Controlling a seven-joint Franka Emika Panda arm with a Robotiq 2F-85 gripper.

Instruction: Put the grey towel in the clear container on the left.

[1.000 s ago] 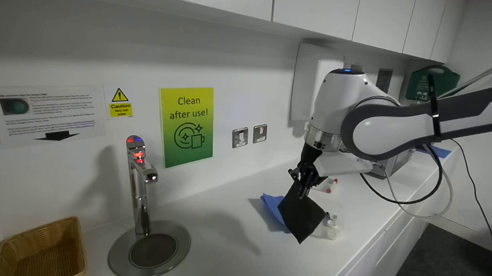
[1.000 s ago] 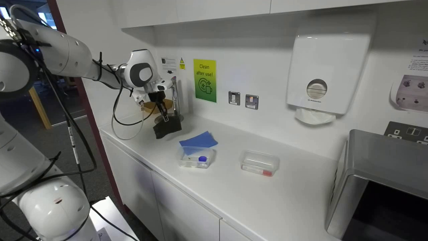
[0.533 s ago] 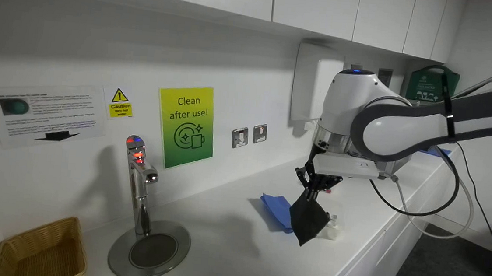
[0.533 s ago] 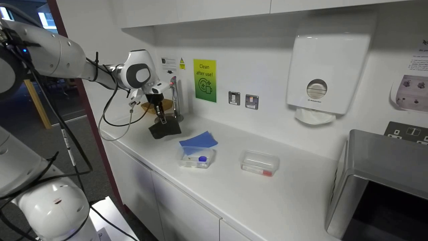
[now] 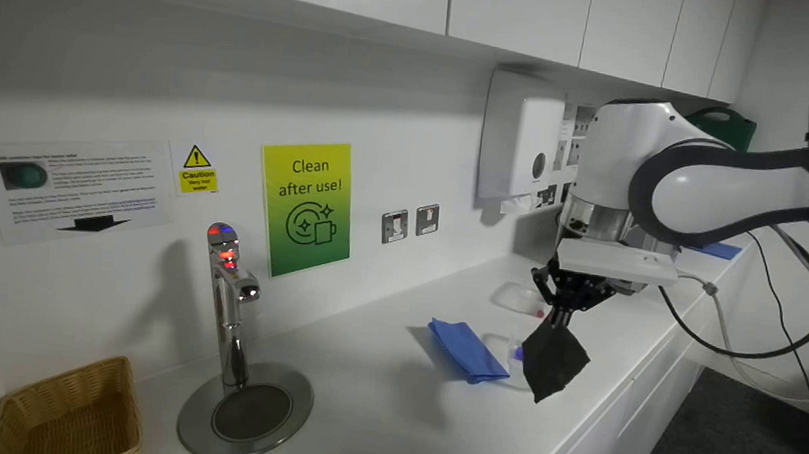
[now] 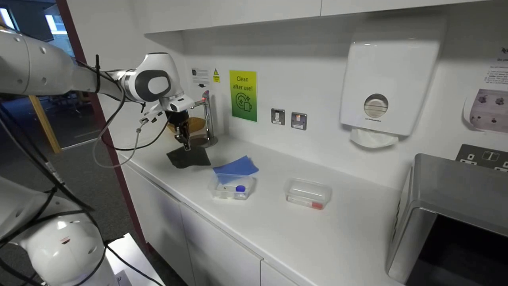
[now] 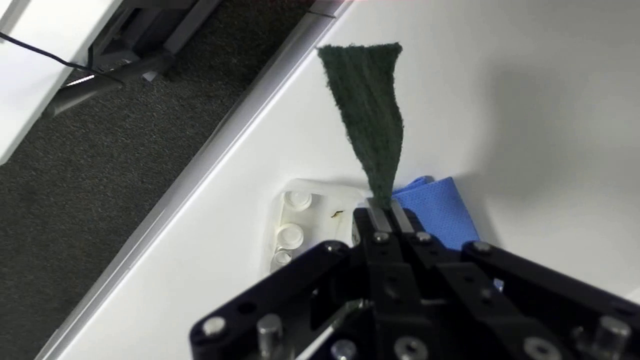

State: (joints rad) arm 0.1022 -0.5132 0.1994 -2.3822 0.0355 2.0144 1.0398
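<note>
The gripper (image 7: 386, 202) of the robot arm (image 5: 717, 194), its two fingertips pinching the grey towel (image 7: 372, 110), a dark, nearly black cloth. In the wrist view the grey towel is gathered narrow at the fingertips and widens toward its free edge; in both exterior views it hangs just below the gripper, over the white worktop (image 5: 359, 433). The left clear container (image 6: 221, 194), so placed in an exterior view, stands on the worktop and holds a blue cap (image 6: 240, 188) and, as the wrist view shows, round pale pieces (image 7: 290, 236); the grey towel is near it and, in an exterior view, hides part of it. The right clear container (image 6: 309, 188), well apart from the grey towel, holds a red-ended item (image 6: 316, 205). A folded blue cloth (image 5: 468, 353) lies beside the left clear container; whether the two touch cannot be told. Surroundings: a chrome tap (image 5: 229, 300) rising from a round metal base (image 5: 198, 420), with a wicker basket (image 5: 66, 392) near it; on the wall (image 5: 385, 110), a yellow-green sign (image 5: 305, 208) reading "Clean after use!", a pair of switches (image 5: 395, 226) and a white paper dispenser (image 6: 393, 71); at the right edge of an exterior view, a grey metal appliance (image 6: 460, 186) with a dark front.
</note>
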